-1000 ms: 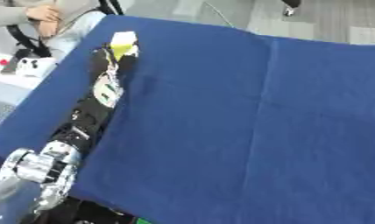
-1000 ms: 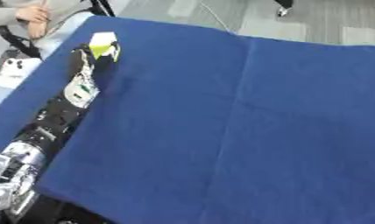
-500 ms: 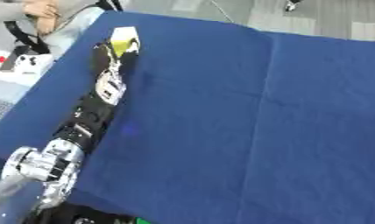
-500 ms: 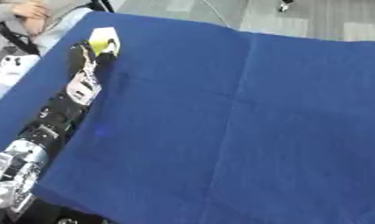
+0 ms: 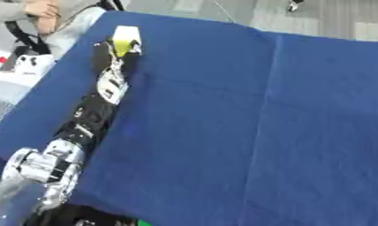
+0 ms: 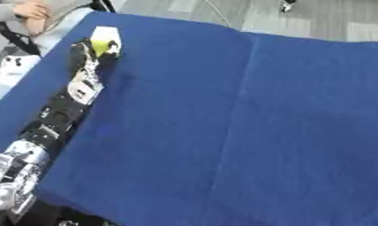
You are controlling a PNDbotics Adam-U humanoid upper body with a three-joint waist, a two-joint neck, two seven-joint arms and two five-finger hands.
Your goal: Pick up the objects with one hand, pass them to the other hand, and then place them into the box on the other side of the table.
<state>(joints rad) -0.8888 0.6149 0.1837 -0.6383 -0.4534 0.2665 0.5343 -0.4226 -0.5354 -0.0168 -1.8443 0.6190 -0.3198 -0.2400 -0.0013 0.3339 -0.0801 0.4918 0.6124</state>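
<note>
Reach is what stands out: my left arm stretches along the left edge of the blue surface (image 5: 246, 123), and the left robot hand (image 5: 107, 57) is at the far-left corner with its fingers curled round a yellow object (image 5: 122, 45). The object is white on the far side. Compared with a second ago the hand sits a little farther out, though the camera has tilted too. I judge I am about to drop the object in. My right robot hand shows in neither view.
</note>
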